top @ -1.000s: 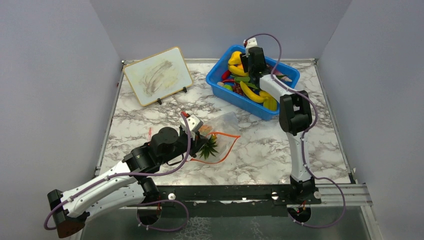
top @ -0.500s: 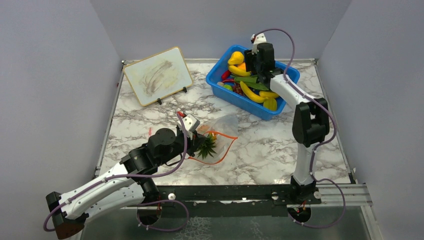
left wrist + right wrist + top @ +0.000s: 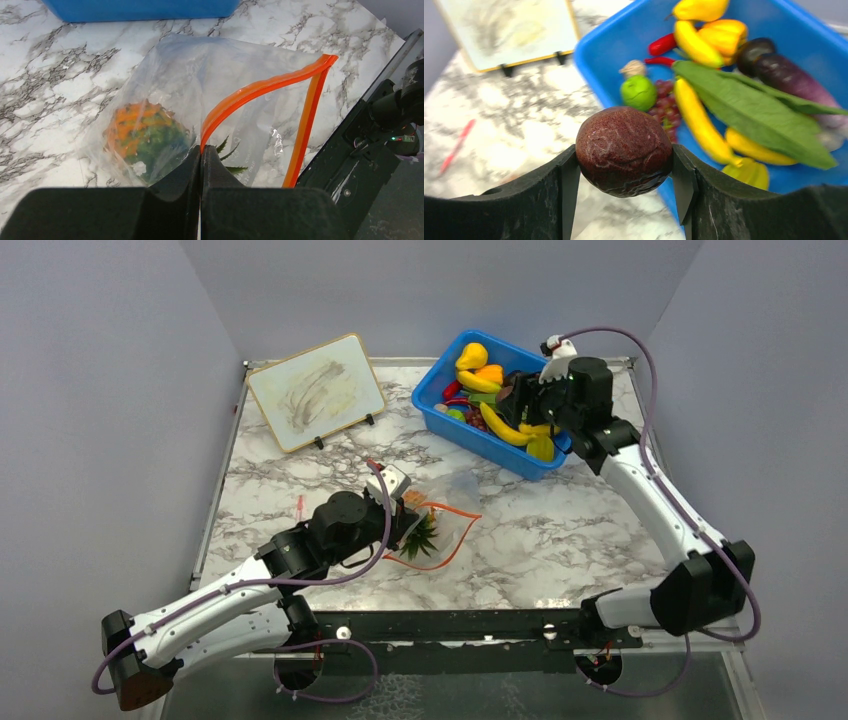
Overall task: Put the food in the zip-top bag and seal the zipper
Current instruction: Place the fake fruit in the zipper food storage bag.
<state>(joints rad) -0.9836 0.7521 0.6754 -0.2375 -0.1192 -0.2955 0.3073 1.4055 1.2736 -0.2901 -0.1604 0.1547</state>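
Observation:
The clear zip-top bag [image 3: 210,85] lies on the marble in front of my left arm, its mouth spread open. My left gripper [image 3: 200,156] is shut on the near end of the orange zipper [image 3: 260,87]. An orange pineapple [image 3: 142,135] with a green crown [image 3: 418,535] is inside the bag [image 3: 455,485]. My right gripper [image 3: 625,170] is shut on a dark red-brown round fruit [image 3: 624,147], held above the near edge of the blue bin [image 3: 609,37]. In the top view that gripper [image 3: 520,395] hovers over the bin, where more food lies: yellow bananas [image 3: 696,117] and a long green leaf [image 3: 749,110].
The blue bin [image 3: 440,425] stands at the back right and also holds a lime [image 3: 639,92], grapes, red chillies and an aubergine. A small whiteboard [image 3: 315,390] on a stand leans at the back left. A thin red stick [image 3: 300,503] lies left of the bag.
My right arm has swung its elbow out to the right and the gripper has shifted toward the bin's near edge with the round fruit. The left gripper has stayed on the zipper.

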